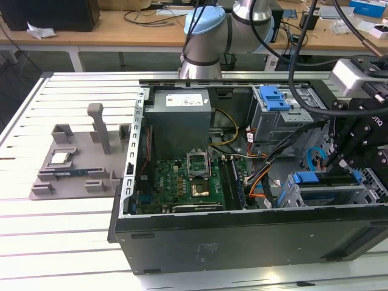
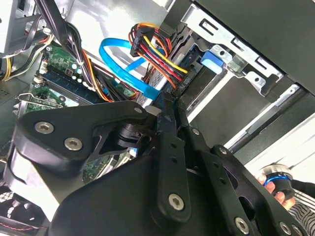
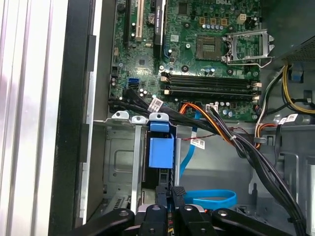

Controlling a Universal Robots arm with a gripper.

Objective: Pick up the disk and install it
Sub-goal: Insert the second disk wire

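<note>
The disk (image 1: 312,179) sits on edge in the lower drive cage of the open computer case (image 1: 242,242), at the exterior view's right, and its blue bracket shows. Both wrist views show the bracket's blue tab (image 3: 161,151) (image 2: 211,61) in the metal cage slot. My gripper (image 1: 332,165) hangs over that cage. Its two black fingers lie pressed together (image 3: 171,192) (image 2: 165,101), shut, with nothing between them. The tips point at the disk's near end. I cannot tell whether they touch it.
Coloured cables (image 3: 216,123) and a blue flat cable (image 3: 206,196) run beside the cage. A second blue-bracketed bay (image 1: 276,97) and the power supply (image 1: 182,121) stand further back. A grey fixture (image 1: 79,163) lies at the exterior view's left. A hand (image 2: 278,191) shows outside the case.
</note>
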